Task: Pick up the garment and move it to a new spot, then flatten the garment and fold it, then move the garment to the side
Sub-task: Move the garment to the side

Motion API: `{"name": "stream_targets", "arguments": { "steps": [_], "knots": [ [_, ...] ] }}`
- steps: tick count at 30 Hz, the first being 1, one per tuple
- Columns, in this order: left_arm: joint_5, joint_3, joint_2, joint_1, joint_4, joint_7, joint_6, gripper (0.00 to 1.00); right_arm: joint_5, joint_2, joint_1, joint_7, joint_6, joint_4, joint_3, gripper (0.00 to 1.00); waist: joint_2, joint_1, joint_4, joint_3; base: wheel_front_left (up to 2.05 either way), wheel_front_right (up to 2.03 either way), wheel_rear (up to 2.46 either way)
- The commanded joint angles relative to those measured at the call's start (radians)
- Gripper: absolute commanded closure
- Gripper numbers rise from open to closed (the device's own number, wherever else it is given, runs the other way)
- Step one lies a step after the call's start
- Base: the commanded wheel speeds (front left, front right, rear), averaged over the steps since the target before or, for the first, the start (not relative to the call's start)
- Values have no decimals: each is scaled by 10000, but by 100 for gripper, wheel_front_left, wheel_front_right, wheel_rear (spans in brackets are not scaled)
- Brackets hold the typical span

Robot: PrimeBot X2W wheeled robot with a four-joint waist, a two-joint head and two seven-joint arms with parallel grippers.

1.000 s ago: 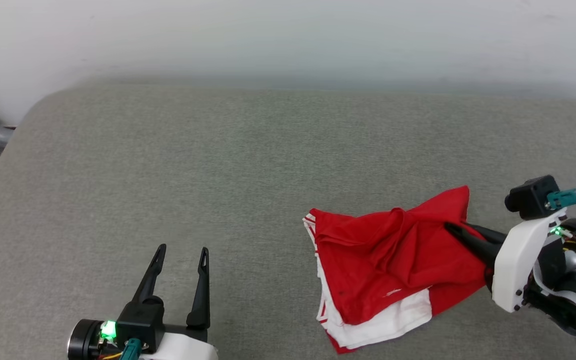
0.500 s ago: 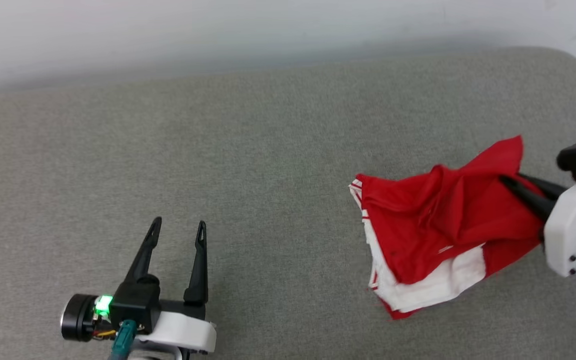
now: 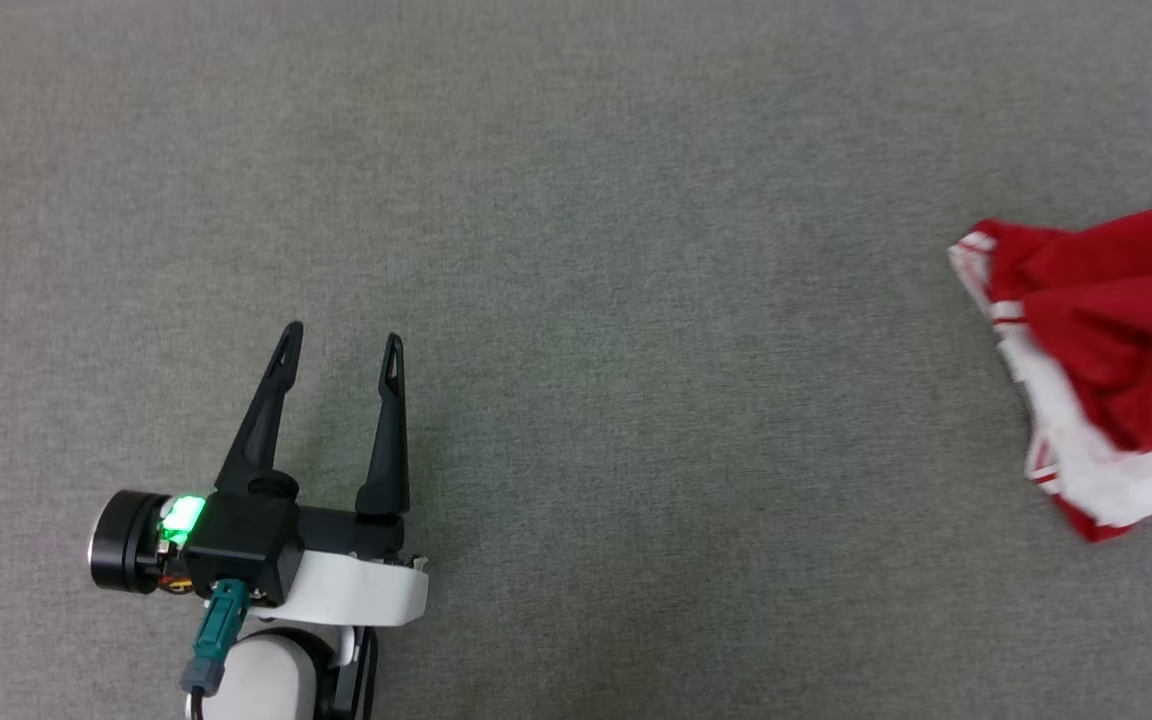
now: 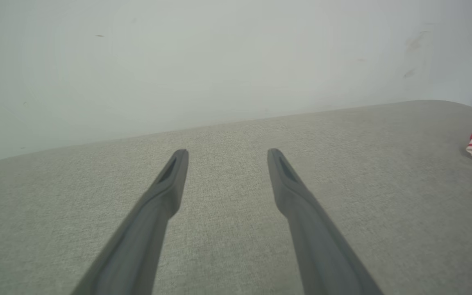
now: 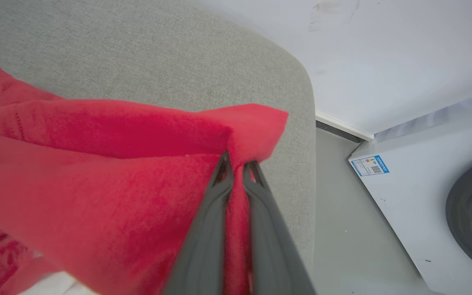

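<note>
1. My right claw (image 5: 238, 162) is clenching on a red fold of the jersey (image 5: 96, 184), which is draping bunched at the right end of the cushion (image 3: 636, 300).
2. My left claw (image 3: 342, 334) is hanging released over bare cushion, well apart from the jersey.
3. The cloth is sagging: light, soft and limp, I judge.
4. I'm reckoning hem or shoulder corners are the grips for flattening.

L gripper (image 3: 343, 335) fingers spread wide, pointing fwd; R gripper (image 5: 238, 160) clamped on garment (image 5: 96, 184).
</note>
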Motion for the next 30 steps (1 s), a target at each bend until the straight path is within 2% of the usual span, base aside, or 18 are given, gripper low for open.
{"name": "stream_targets", "arguments": {
  "steps": [1, 8, 15, 18, 19, 20, 25, 30],
  "knots": [
    [59, -19, 7, -209, -116, -21, 13, 0, -54, -201, -285, -216, -16, 405, -246, 100, 0, -2, 249, 443, 0, 0, 0],
    [67, -124, 37, -555, -287, -21, 51, 0, -82, -572, -625, -568, -16, 2050, -988, 100, 0, -2, 491, 926, 0, 0, 0],
    [53, -164, 98, -573, -317, -21, 124, 0, -212, -486, -699, -843, -16, 3146, -1514, 100, 0, -2, 547, 951, 0, 0, 0],
    [42, -175, 104, -481, -240, -21, 189, 0, -122, -171, -578, -750, -16, 3497, -1678, 100, 0, -2, 512, 793, 0, 0, 0],
    [32, -174, 108, -438, -209, -21, 206, 0, -134, -99, -562, -755, -16, 3563, -1726, 63, 0, -2, 493, 712, 0, 0, 0],
    [23, -176, 109, -393, -185, -21, 205, 0, -248, -88, -568, -893, -16, 3620, -1795, 0, 0, -2, 478, 621, 0, 0, 0],
    [-15, -164, 128, -169, -77, -21, 303, 0, -598, 160, -414, -1218, -16, 3954, -2148, 0, 0, -2, 438, -83, 0, 0, 0],
    [-88, -108, 97, 195, -12, -21, 398, 0, -778, 465, -208, -1926, -16, 3737, -2572, 0, 0, -2, 410, -766, 0, 0, 0]
  ]
}}
